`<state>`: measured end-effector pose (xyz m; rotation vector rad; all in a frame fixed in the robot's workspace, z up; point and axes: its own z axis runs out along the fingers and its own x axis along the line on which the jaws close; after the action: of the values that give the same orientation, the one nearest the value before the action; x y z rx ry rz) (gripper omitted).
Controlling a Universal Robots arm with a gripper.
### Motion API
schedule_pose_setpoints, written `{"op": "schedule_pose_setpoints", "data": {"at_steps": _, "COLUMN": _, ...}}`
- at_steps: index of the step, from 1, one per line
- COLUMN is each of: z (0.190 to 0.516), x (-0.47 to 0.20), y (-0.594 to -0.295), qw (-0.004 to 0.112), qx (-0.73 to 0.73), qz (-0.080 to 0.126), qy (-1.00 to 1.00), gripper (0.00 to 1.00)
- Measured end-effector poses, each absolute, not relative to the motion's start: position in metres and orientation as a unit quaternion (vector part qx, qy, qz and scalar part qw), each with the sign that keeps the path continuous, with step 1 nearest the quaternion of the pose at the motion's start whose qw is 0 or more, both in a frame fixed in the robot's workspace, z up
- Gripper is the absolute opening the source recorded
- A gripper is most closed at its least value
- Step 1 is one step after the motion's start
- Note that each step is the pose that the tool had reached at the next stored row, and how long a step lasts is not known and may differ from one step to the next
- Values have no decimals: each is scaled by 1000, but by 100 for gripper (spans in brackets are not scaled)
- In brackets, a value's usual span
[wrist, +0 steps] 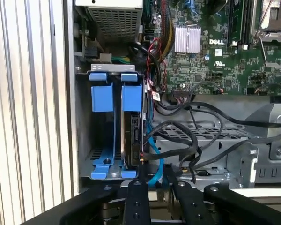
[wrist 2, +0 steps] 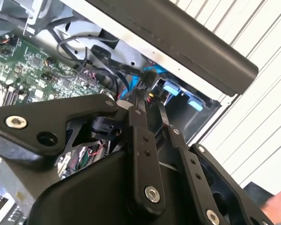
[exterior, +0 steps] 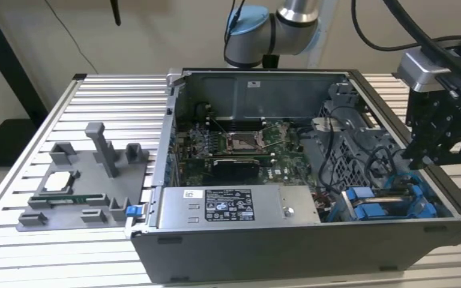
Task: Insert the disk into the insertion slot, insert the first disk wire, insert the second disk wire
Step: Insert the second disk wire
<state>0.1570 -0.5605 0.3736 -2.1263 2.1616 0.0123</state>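
the disk [wrist: 132,136] sits in the insertion slot [wrist: 82,140]; my end effector [wrist: 157,183] hangs near its edge, and it's open.

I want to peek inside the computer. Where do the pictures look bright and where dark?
In the exterior view, the slatted table is bright while the computer case is shadowy inside. In the first wrist view, the heatsink gleams and the pincer looks black. In the second wrist view, the case's rim catches pale glare.
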Motion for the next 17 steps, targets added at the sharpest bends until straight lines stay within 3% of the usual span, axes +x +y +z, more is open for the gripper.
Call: {"op": "schedule_pose_setpoints", "data": {"at_steps": 17, "z": 370, "x": 170, "y": -561, "qw": 78, "qx": -700, "qz": 21, "qy": 709, "gripper": 100}}
